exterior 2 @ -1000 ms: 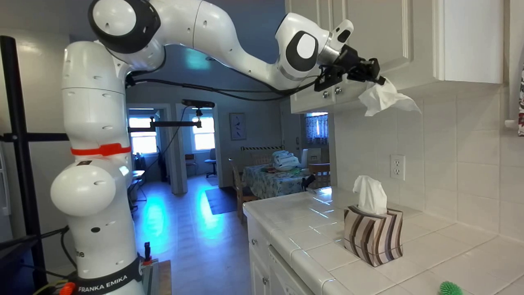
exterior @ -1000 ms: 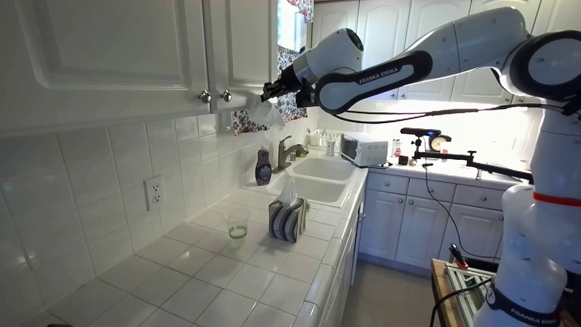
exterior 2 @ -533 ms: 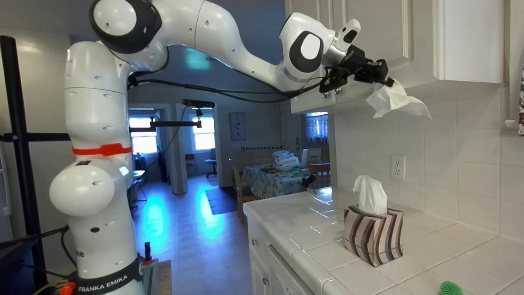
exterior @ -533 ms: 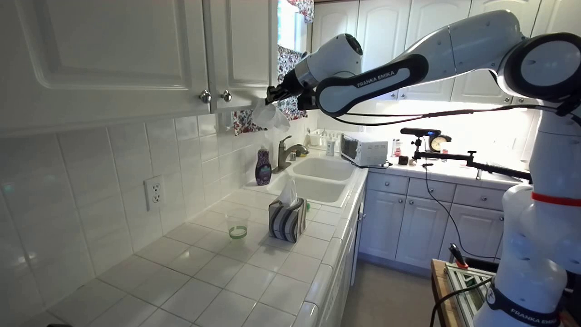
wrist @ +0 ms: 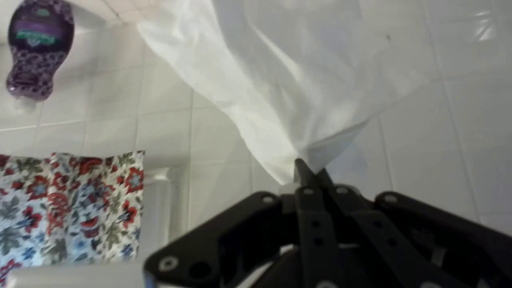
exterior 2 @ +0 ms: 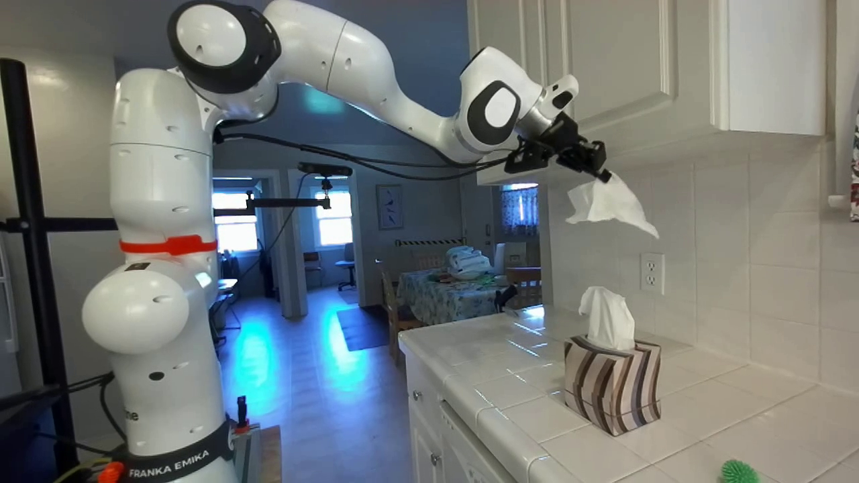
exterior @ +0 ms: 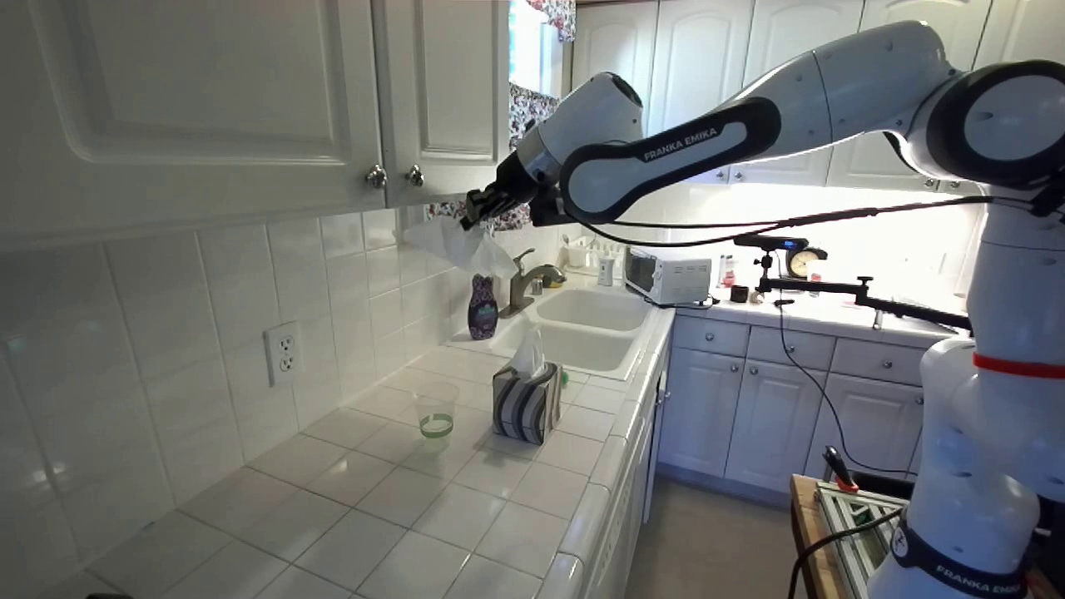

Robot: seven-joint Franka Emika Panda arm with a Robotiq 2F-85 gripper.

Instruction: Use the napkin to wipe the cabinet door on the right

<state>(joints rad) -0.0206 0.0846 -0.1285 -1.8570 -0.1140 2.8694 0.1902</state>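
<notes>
Closest in the wrist view, the hand [wrist: 313, 171] has the napkin [wrist: 276, 96] pinched, most of it dangling just below, over the counter [exterior: 416, 499] and lower than the right cabinet door [exterior: 458, 75]. Farther off there's a soap bottle [wrist: 40, 48] near the counter's back edge.

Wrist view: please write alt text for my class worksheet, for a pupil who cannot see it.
A black gripper pinches one end of a white napkin, which fans out toward the top of the picture in front of a pale tiled wall. At left, a purple bottle appears upside down above a floral curtain.
</notes>
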